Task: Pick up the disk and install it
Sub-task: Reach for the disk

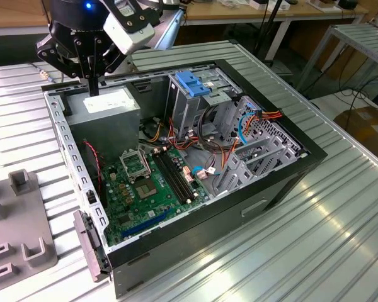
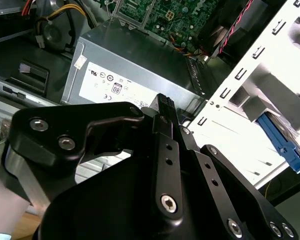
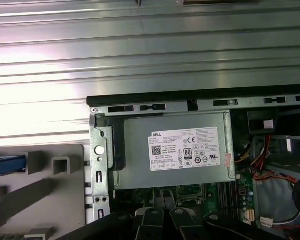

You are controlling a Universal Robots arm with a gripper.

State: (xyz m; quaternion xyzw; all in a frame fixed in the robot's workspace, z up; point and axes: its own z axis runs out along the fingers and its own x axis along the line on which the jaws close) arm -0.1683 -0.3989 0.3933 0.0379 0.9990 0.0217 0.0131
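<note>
As far as can be made out, the disk (image 3: 5, 166) is kept outside the computer case (image 1: 239, 214), in the grey holder (image 3: 60, 165) that is set on the ribbed metal table (image 1: 315, 251) just beside the case. In the first wrist view it is seen as a blue side rail running along the holder's posts. In the second wrist view a blue rail (image 2: 279, 141) is seen past the case's pale perforated wall (image 2: 250, 85). The disk's metal face and label cannot be made out.

The disk is not touched by the gripper (image 1: 93, 92), and the case's wall is seen between the two. The gripper is held upright over the big grey power-supply box (image 1: 104, 108), above its white label (image 3: 187, 149), at the corner of the case nearest the holder. Its fingers (image 2: 164, 107) are brought close together and nothing is gripped between them. Whether the box is touched by the fingertips cannot be told.

Inside the open case, the green motherboard (image 1: 145, 182) is laid flat beside the power-supply box. Towards the exterior view's right, a metal drive cage (image 1: 186, 110) is stood upright, and a blue plastic latch (image 1: 192, 82) is seated on top of it. Red and orange cables (image 1: 264, 116) are strung near the far wall of the case.
</note>
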